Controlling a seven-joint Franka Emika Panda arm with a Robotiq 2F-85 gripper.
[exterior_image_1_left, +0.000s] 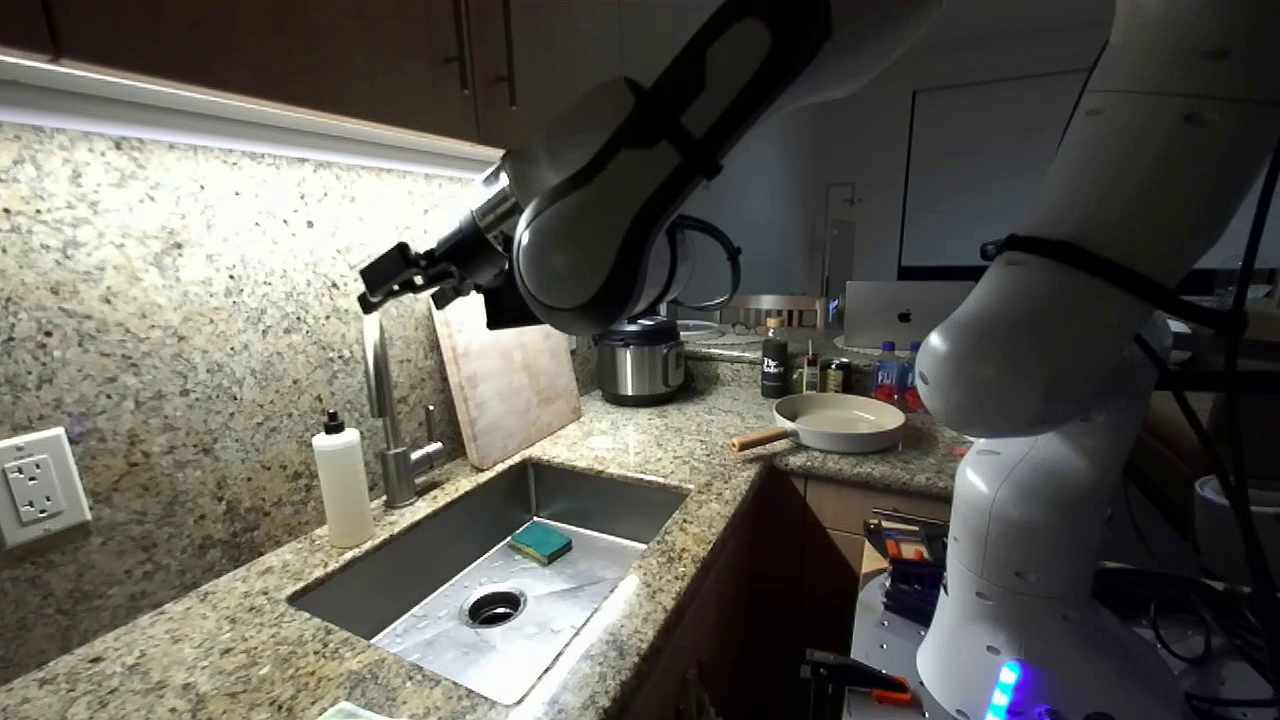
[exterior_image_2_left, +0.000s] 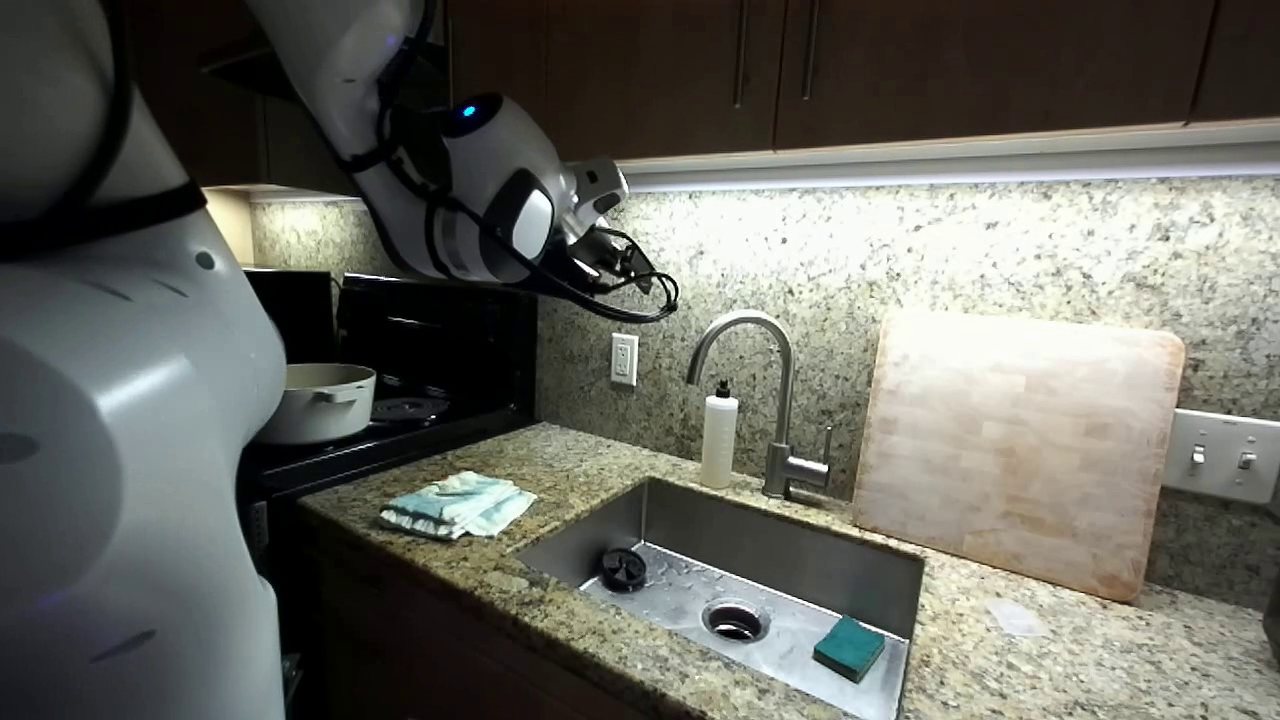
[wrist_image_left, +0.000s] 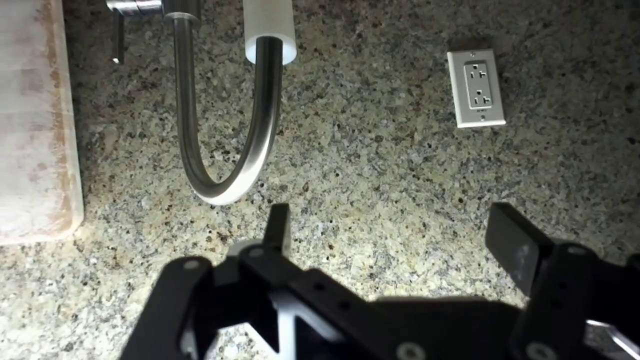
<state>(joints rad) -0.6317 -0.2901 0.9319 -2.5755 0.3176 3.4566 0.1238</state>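
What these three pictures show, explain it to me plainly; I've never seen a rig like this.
The big white machine is a robot arm, ending in a gripper that pinches like finger and thumb. Two pictures come from cameras standing outside the robot. The third comes from a camera on the wrist and looks upside down: the faucet hangs from the top. The gripper is raised and open, pointing toward the wall, and holds nothing. On the counter stand a bottle, a pan and a board leaning on the wall; a cloth lies there too. The sink has a sponge in it.
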